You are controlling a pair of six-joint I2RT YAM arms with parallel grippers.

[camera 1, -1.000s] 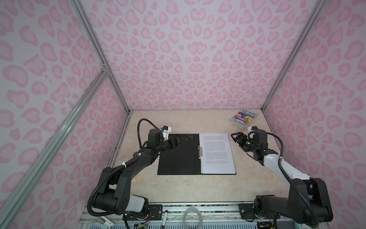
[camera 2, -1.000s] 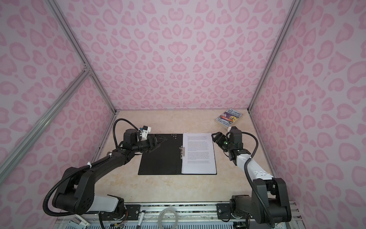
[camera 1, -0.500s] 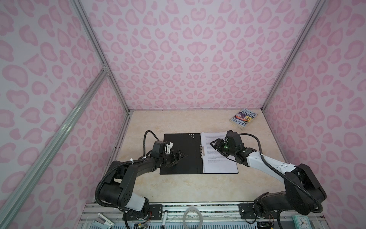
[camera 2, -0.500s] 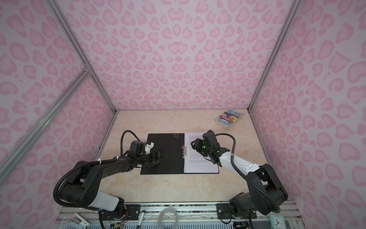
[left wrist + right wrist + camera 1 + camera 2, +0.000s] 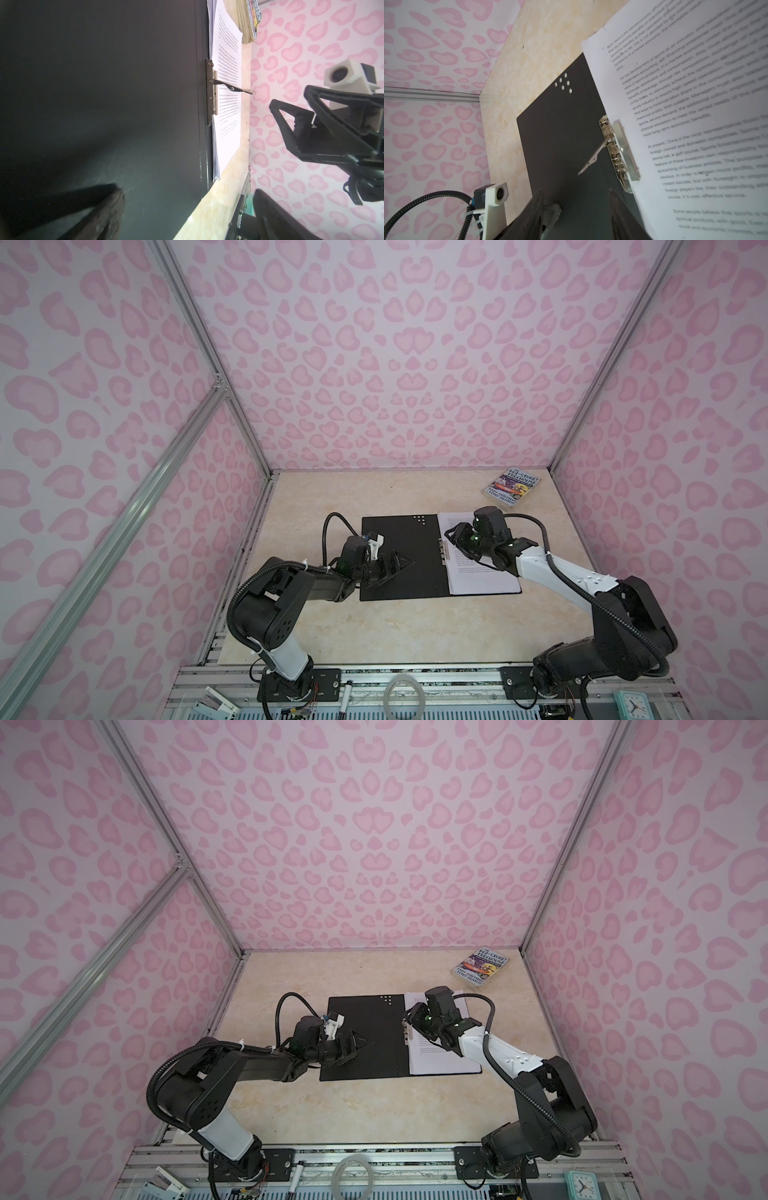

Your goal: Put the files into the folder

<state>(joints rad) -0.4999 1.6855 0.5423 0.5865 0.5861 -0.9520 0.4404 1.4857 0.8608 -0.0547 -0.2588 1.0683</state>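
Your left claw [image 5: 401,568], spread wide and empty, sits low over the black inner cover of the thin open folder [image 5: 399,531], which lies flat on the beige bench [image 5: 374,635]. Your right claw [image 5: 453,541], jaws apart and holding nothing, hovers over the stack of white printed paper sheets [image 5: 482,580]. They lie beneath it on the folder's other half. Just ahead of it, the lever of the metal spine clip [image 5: 620,153] stands raised. You seem to be at clamping. Next, press that lever down squarely without nudging the sheets.

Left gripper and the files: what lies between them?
Past the left gripper, only the folder's bare black inner cover, then its metal spine clip at the files' edge; both top views.
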